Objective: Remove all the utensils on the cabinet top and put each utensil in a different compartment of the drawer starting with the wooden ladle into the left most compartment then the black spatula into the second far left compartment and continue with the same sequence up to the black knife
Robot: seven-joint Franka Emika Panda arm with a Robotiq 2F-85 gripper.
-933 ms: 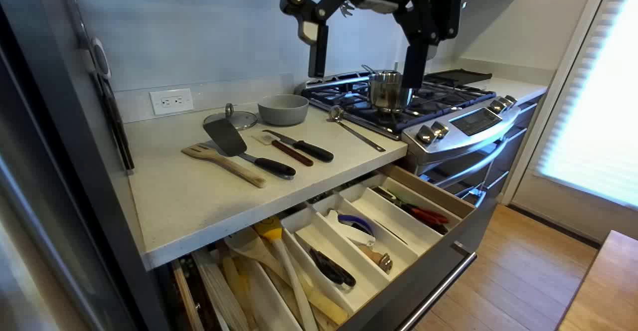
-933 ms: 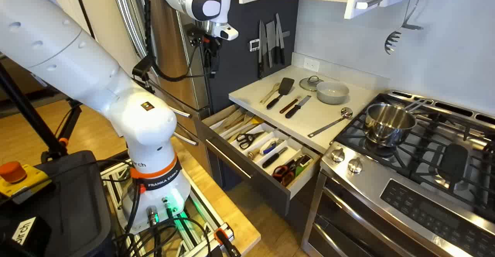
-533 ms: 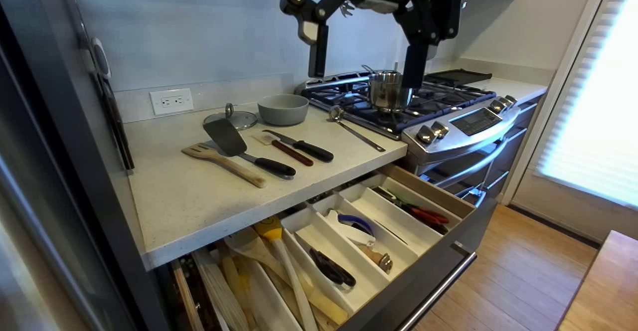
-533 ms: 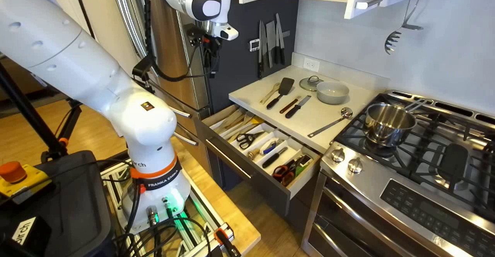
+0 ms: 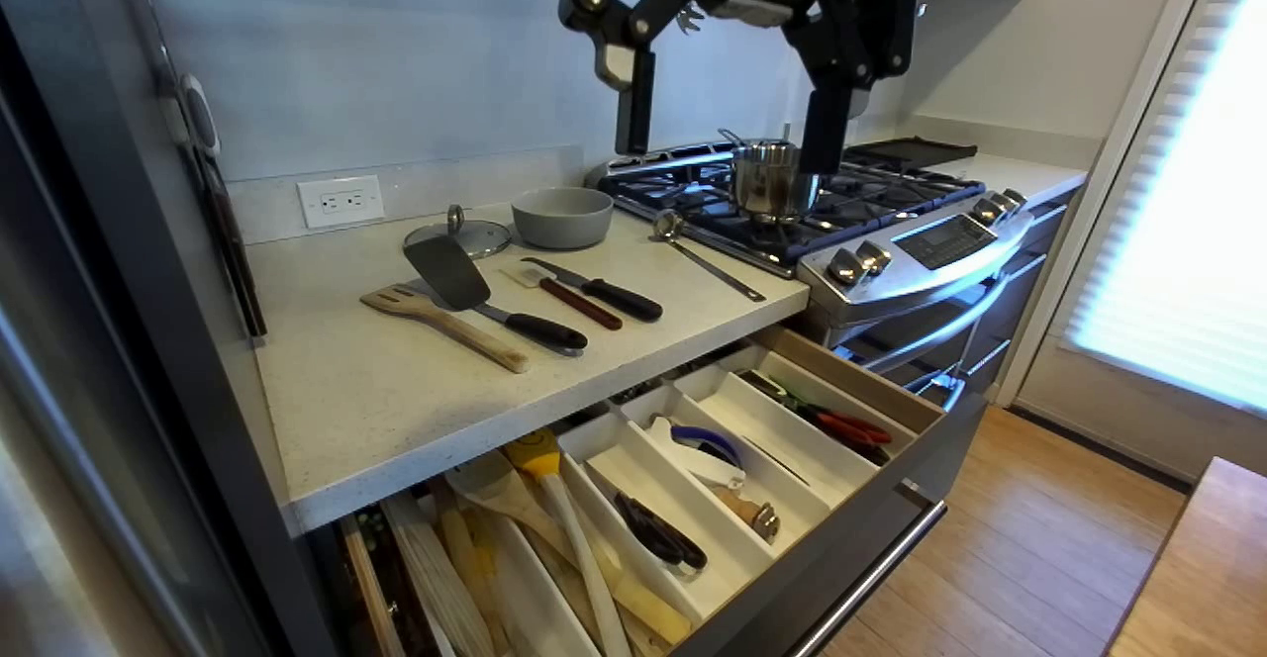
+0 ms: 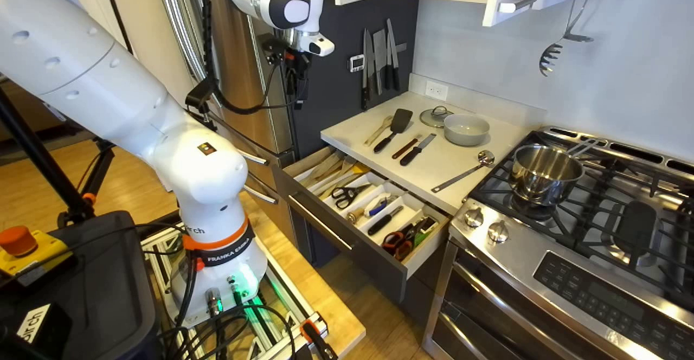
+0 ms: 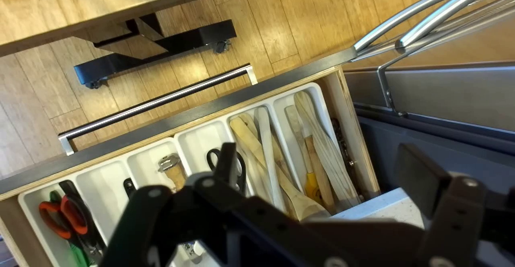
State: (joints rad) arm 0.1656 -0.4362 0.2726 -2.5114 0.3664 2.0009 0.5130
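Observation:
My gripper (image 5: 728, 156) hangs high above the counter and drawer, jaws spread wide with nothing between them. In both exterior views the utensils lie side by side on the cabinet top (image 5: 327, 410). Farthest toward the dark wall is the slotted wooden ladle (image 5: 445, 325), beside the black spatula (image 5: 445, 269). A brown-handled spreader (image 5: 582, 305) comes after it, then the black knife (image 5: 624, 299). Below, the drawer (image 6: 379, 268) is pulled out; its white tray (image 7: 285, 154) has several compartments. Wooden utensils fill the two nearest the fridge, seen between my fingers in the wrist view.
A metal ladle (image 5: 711, 267) lies near the stove. Behind the utensils are a grey bowl (image 6: 466, 129) and a glass lid (image 6: 435, 116). A pot (image 6: 547, 173) stands on the stove. Black scissors (image 6: 347, 194) and red-handled scissors (image 6: 398, 242) lie in drawer compartments.
My gripper has shifted very slightly to the right in an exterior view, its jaws still apart. The utensils and drawer look the same.

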